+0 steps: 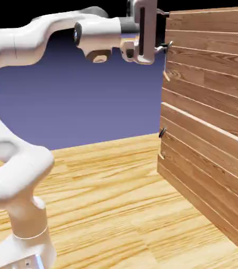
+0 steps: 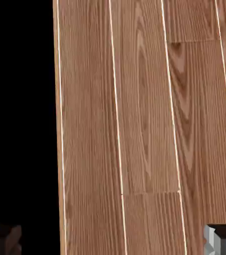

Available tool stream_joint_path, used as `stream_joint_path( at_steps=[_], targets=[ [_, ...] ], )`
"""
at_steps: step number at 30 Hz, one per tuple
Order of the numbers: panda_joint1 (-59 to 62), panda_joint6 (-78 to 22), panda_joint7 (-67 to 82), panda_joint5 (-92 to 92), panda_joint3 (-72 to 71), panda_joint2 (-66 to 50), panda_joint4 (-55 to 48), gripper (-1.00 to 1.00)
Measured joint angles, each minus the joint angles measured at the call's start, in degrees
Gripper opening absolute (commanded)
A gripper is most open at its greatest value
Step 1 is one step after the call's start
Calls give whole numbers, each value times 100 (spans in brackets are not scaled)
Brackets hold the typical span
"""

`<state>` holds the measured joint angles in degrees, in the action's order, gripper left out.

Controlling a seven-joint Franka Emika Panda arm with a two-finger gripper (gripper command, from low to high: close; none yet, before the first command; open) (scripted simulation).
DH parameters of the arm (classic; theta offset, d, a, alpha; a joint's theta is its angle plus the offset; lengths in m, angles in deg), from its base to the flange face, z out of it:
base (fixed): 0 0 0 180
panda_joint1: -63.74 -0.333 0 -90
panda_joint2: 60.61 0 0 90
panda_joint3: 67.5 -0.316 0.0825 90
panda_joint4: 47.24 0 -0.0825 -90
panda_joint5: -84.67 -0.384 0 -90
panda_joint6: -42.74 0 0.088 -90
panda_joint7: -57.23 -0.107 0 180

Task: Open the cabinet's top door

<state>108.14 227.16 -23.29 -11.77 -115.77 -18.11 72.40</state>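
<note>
Reaching for the upper door with an open pincer

Spreading its two small grey fingertips [image 2: 222, 240] wide, the pincer [image 1: 169, 29] of the white arm [image 1: 29, 44] stands apart at the top of the tall reddish-brown plank cabinet [image 1: 207, 190], clamped on nothing that shows. The top door [image 1: 210, 55], a broad panel of horizontal brown wooden planks, forms the upper part of the cabinet's face, above the shorter lower panel [image 1: 205, 149] with its own small dark handle [image 1: 163, 132]. It looks closed, though the angle leaves that a little unsure.

In the exterior view, one finger sits near the cabinet's top edge and the other lower down, close beside a small dark metal piece [image 1: 169, 45] near the door's left upright edge. That piece is probably the loop handle; whether the finger touches it cannot be told. The hand view shows only planks between the fingertips, with darkness past the cabinet's edge on one side.

The door should handle as a stiff, fairly heavy board, swinging as one piece on its hinge. The flat planks offer nothing to pinch, so the handle is the place to take hold: hook or close on the loop, then draw outward in a gentle arc. Smooth metal could let a fingertip slip, and a straight pull could bind the hinge.
</note>
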Motion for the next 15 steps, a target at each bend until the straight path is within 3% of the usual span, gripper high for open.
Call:
stream_joint_path(
  at_steps=[15],
  targets=[
    [1748,404,-1476,-3738,-1871,381,-1603,0]
  ],
)
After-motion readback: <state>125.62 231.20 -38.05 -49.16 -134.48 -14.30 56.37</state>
